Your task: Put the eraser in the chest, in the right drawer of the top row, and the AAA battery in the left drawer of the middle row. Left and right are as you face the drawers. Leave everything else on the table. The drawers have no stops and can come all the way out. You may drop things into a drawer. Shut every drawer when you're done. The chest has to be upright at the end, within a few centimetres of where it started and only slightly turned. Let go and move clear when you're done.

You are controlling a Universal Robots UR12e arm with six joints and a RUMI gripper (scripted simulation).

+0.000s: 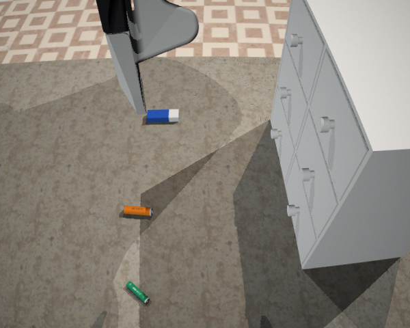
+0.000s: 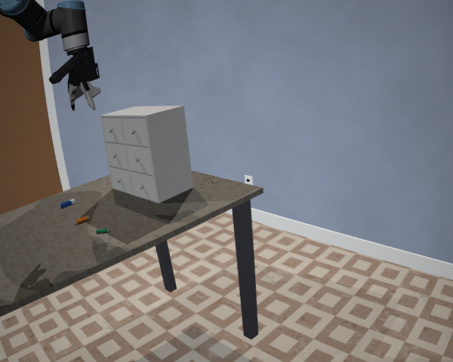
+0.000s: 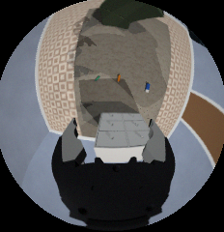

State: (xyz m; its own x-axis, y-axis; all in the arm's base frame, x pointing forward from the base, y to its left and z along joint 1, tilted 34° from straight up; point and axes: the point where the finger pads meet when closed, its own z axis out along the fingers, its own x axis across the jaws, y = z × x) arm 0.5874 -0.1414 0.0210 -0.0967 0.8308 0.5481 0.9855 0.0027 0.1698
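The blue and white eraser [image 1: 162,115] lies on the table, left of the chest in the exterior view [image 2: 68,203]. A thin green battery [image 1: 137,292] and a thicker orange battery [image 1: 137,210] lie nearer the table's front edge. The white chest [image 2: 146,151] stands upright with all six drawers shut, including the top right drawer [image 1: 326,123] and the middle left drawer [image 1: 284,92]. My gripper [image 2: 81,107] is open and empty. It hangs high above the table, above and in front of the chest's top left corner. The wrist view looks down on the chest [image 3: 123,130] between my fingers.
The chest takes up the table's back right part, a short way from the far edge. The table edge runs in front of the green battery [image 2: 102,231]. A checked floor lies below.
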